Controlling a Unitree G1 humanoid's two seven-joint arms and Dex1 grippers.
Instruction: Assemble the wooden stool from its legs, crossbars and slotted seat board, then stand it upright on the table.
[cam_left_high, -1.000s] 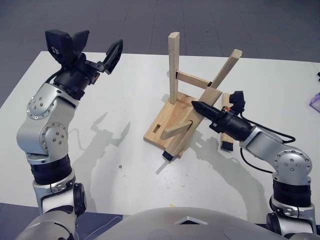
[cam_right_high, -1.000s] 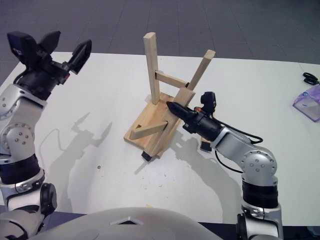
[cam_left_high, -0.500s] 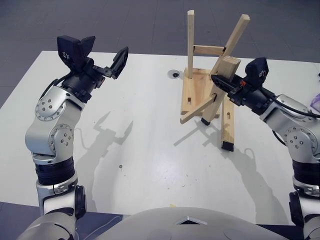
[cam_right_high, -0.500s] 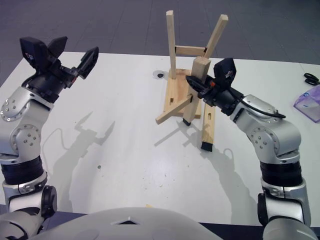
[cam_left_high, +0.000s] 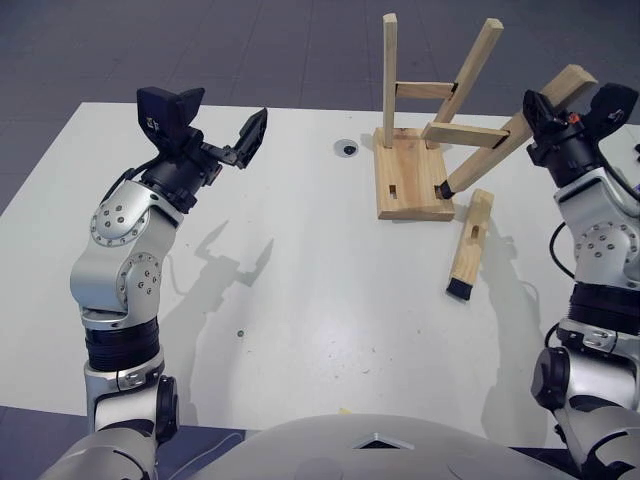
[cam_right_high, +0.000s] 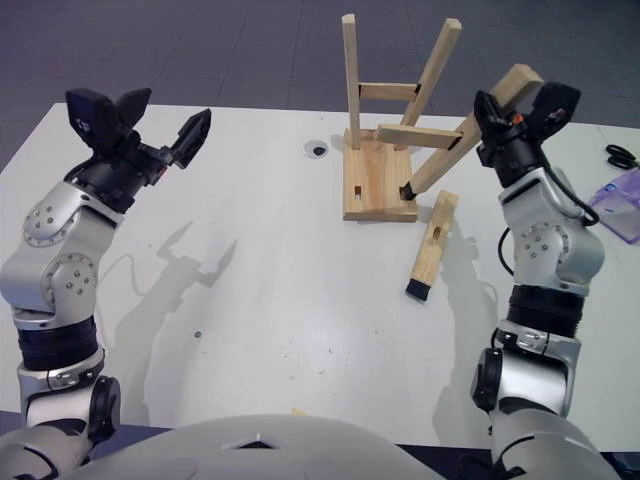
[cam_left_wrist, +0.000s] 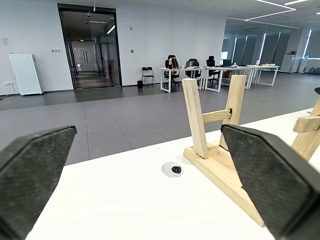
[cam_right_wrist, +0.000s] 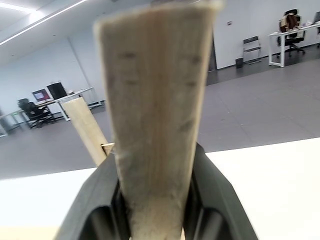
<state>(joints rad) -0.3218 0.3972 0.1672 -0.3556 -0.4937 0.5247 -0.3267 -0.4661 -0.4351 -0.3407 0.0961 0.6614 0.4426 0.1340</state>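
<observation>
Lying flat at the far side of the white counter (cam_left_high: 320, 300), a pale wooden slotted seat board (cam_left_high: 410, 185) is seen. Two wooden legs (cam_left_high: 390, 90) rise from it and are joined by a short wooden crossbar (cam_left_high: 425, 90). A third, tilted wooden leg (cam_left_high: 500, 142) is pinched at its upper end by the right gripper (cam_left_high: 568, 105); its black-capped lower end is placed at the board's right edge. A loose wooden leg with a black foot (cam_left_high: 468, 245) is laid on the counter just beside the board. The left gripper (cam_left_high: 225, 125) is held spread wide above the counter's left part, well apart from the board.
</observation>
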